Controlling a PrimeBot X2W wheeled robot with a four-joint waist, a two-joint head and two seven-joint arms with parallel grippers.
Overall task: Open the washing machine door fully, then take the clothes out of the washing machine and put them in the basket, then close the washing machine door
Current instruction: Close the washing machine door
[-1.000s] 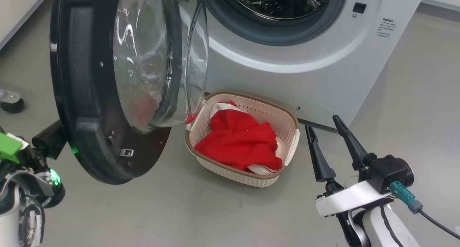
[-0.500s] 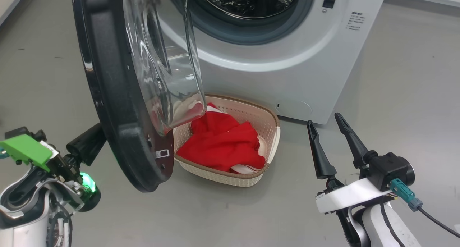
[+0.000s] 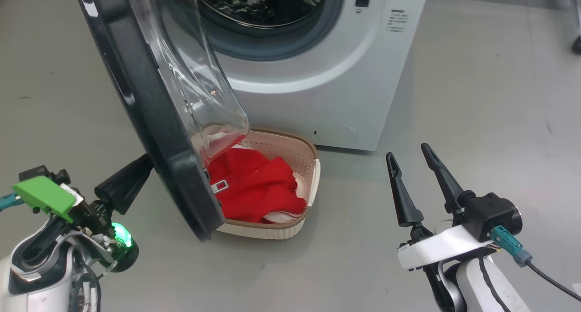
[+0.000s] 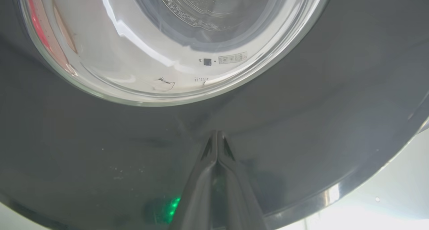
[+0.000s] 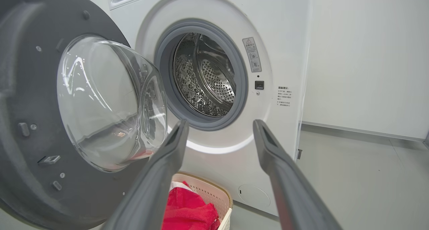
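Left wrist view puts the left gripper [image 4: 217,135] nearest: fingers pressed together, holding nothing, tips seemingly touching the dark outer face of the washing machine door [image 4: 301,99]. The right gripper [image 3: 407,151] hangs aside, fingers spread and empty. Past the half-open door the basket [image 3: 313,166] sits on the floor [image 3: 476,98] just before the washing machine [image 3: 317,89], the clothes [image 3: 254,187] inside it (the drum [image 5: 204,79] looks bare). Closing is the step in hand, I judge; next, a steady push swinging the door shut until it latches.
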